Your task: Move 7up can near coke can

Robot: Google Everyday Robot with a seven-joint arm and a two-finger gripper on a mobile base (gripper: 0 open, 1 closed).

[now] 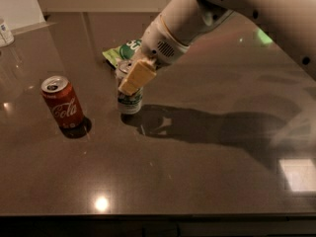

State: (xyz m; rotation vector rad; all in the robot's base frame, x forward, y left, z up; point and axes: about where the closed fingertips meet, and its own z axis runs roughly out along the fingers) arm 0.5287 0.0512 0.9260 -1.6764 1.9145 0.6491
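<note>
The 7up can, silver-white with green markings, stands upright on the dark table, a short way right of the coke can. The coke can is red with white script and a silver top, upright at the left. My gripper comes in from the upper right on a white arm and is shut on the 7up can's upper part; one tan finger covers the can's front.
A green snack pouch lies just behind the 7up can, partly hidden by the arm. A clear bottle stands at the far left edge. The table's front edge runs along the bottom.
</note>
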